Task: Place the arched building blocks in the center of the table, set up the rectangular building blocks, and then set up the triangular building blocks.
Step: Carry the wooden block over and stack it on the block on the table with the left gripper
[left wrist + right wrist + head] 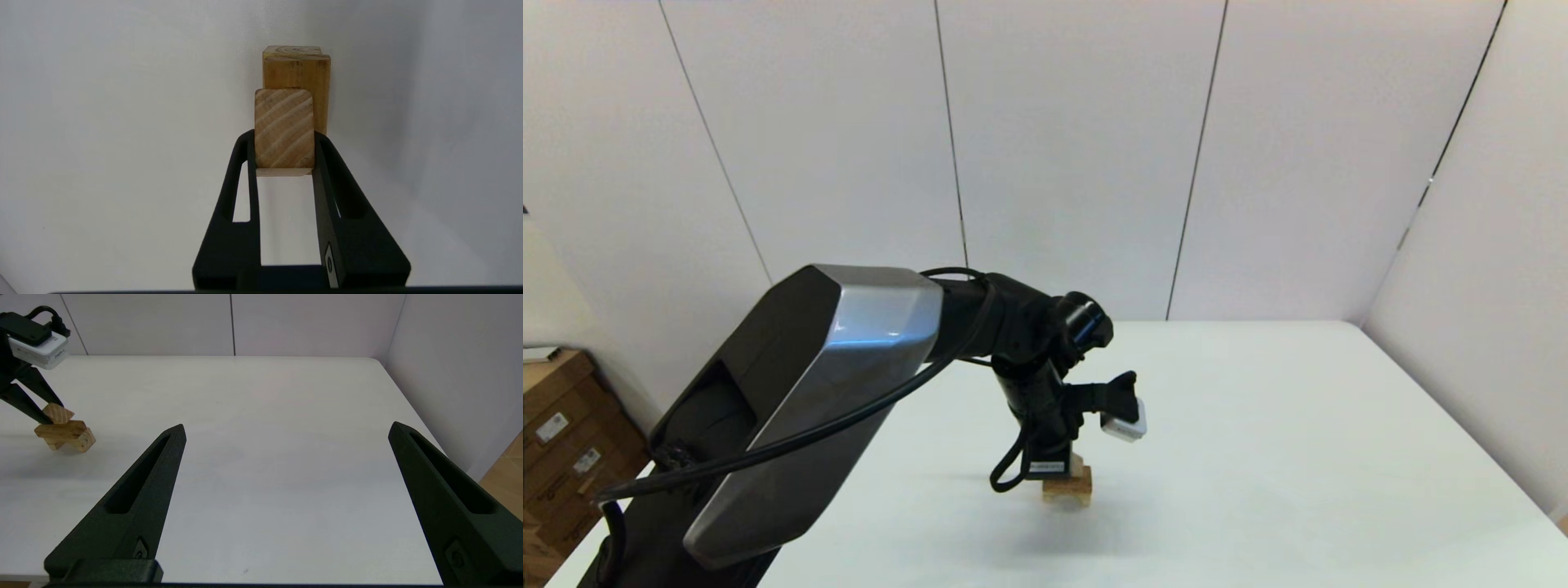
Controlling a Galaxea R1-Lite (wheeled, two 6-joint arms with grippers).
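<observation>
My left gripper (1066, 467) points down over the middle of the table (1258, 457), shut on the small triangular block (284, 128), whose striped wooden face shows between the fingers (245, 171). That block sits on or just above a low stack of tan blocks (1067, 488). In the right wrist view the stack looks like the flat rectangular block (61, 430) lying across the arched block (84, 442), whose cut-out shows underneath. The left wrist view shows a longer tan block (296, 81) under the held one. My right gripper (286, 430) hangs open, holding nothing, off to the right of the stack.
White wall panels (1078, 147) close off the table's far and right sides. Cardboard boxes (560, 441) stand on the floor beyond the left edge. The left arm's silver housing (833, 384) blocks the near-left part of the head view.
</observation>
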